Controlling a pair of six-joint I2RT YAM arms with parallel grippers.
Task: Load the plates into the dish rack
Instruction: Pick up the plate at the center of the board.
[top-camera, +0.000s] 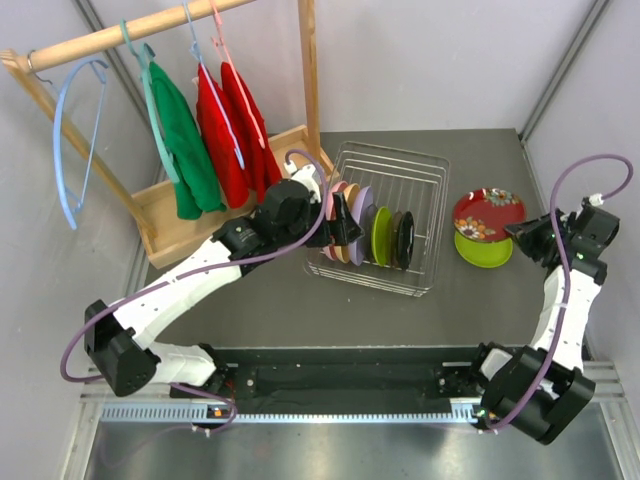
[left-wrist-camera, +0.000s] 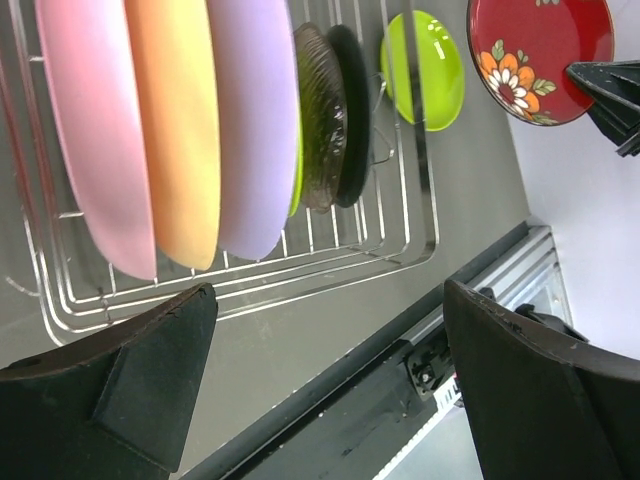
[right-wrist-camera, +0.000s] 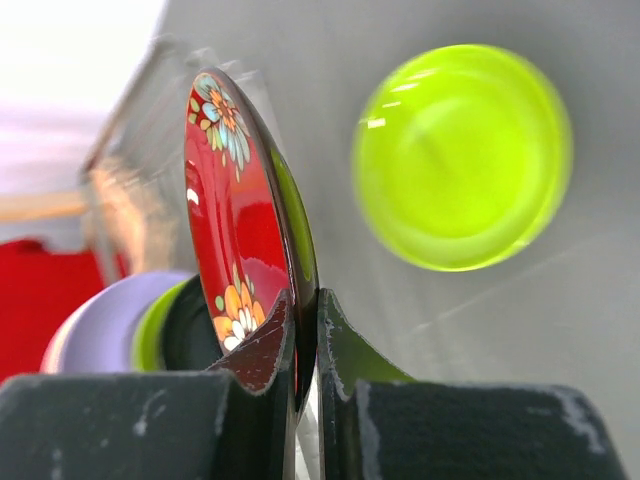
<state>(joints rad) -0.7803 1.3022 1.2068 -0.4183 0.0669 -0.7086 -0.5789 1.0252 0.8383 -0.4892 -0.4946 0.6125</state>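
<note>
The silver wire dish rack (top-camera: 425, 195) holds plates on edge: pink (left-wrist-camera: 95, 140), orange-tan (left-wrist-camera: 175, 130), lavender (left-wrist-camera: 255, 120), a lime green one, a clear ribbed one (left-wrist-camera: 320, 115) and a dark one (left-wrist-camera: 350, 110). My right gripper (top-camera: 522, 235) is shut on the rim of the red flowered plate (top-camera: 487, 213), lifted above a lime green plate (top-camera: 482, 250) that lies on the table right of the rack. In the right wrist view the red plate (right-wrist-camera: 235, 200) stands between the fingers. My left gripper (top-camera: 352, 228) is open and empty over the rack's left end.
A wooden clothes stand (top-camera: 165, 215) with green and red garments on hangers stands at the back left. A grey wall (top-camera: 590, 110) rises close on the right. The black front rail (top-camera: 340, 370) runs along the table's near edge.
</note>
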